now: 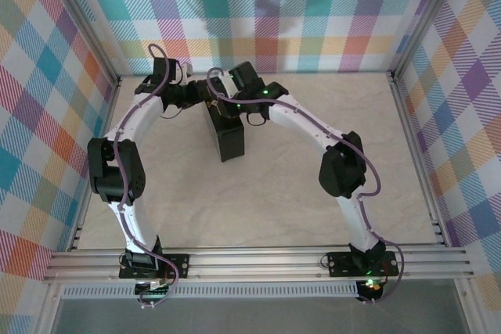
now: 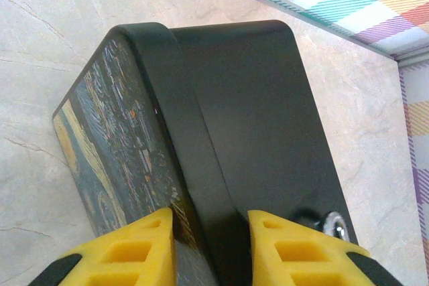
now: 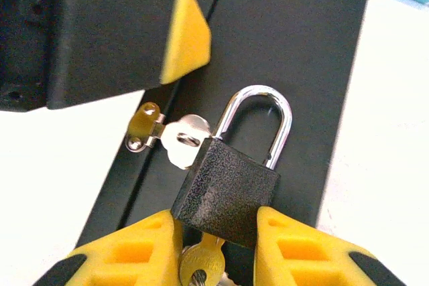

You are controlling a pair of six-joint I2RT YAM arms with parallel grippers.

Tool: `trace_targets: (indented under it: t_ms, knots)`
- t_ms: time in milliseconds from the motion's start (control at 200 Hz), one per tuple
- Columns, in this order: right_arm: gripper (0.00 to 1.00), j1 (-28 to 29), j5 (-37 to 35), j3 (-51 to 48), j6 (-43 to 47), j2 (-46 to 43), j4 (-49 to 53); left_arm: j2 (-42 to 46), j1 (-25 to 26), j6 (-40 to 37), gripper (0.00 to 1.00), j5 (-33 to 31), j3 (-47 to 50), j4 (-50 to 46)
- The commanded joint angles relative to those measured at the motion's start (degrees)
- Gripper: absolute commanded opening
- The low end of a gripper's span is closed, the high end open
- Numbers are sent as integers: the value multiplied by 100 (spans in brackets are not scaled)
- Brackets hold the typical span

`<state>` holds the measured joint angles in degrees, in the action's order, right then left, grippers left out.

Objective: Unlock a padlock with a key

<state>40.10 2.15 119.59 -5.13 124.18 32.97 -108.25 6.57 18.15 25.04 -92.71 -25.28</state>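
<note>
Box [image 2: 255, 112] is clamped by left claw [image 2: 211, 222], padlock [image 3: 228, 189] is pinched by right claw [image 3: 216, 222], key [image 3: 201, 259] seen just beneath.

Finding no readable text, brand, number or sign anywhere. Noticing only a faint gilt mark [image 2: 176, 197] on the painted face of the box [image 2: 114, 152], too blurred for reading. Seeing nothing legible stamped on the padlock [image 3: 228, 189] or the key [image 3: 201, 262].

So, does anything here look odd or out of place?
The box stands up on edge rather than lying flat, clamped by the left gripper; the padlock on it sits tilted, the key hanging below.
</note>
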Motion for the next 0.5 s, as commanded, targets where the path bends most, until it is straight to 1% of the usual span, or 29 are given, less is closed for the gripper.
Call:
trace_targets:
  t_ms: [0,80,130,340,495]
  knots:
    - [24,-264,775,-538,-739,-217,-328,58,72,-248,27,203,266,-724]
    - [23,-369,1178,-753,-1039,-338,-662,78,109,-266,27,234,297,-741]
    - [23,-380,1305,-834,-1136,-372,-799,84,130,-277,27,253,315,-759]
    - [21,-380,1484,-844,-1301,-349,-985,102,180,-261,27,274,392,-746]
    - [21,-447,1611,-1094,-1546,-479,-1290,126,179,-294,27,277,361,-784]
